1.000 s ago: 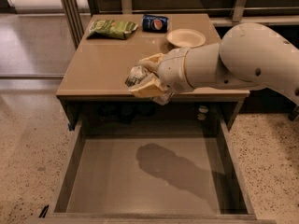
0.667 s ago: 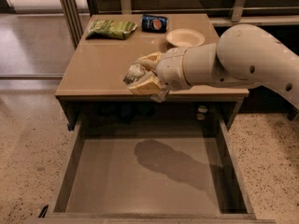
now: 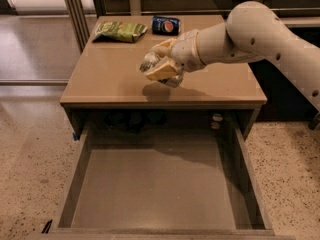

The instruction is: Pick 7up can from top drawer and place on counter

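Note:
My gripper [image 3: 161,66] is shut on the 7up can [image 3: 149,61], a small silver can whose end shows between the cream fingers. It holds the can just above the middle of the tan counter [image 3: 110,79], with its shadow on the top right below it. The top drawer [image 3: 155,189] is pulled wide open below the counter and its flat grey-brown bottom is bare. My white arm reaches in from the upper right.
A green chip bag [image 3: 120,30] and a dark blue Pepsi can [image 3: 166,25] lie at the counter's back edge. Metal posts [image 3: 75,14] stand at the back left. Speckled floor [image 3: 30,149] lies on both sides of the drawer.
My gripper has carried the 7up can back, from the counter's front edge to over its middle. The arm now hides the white plate at the back.

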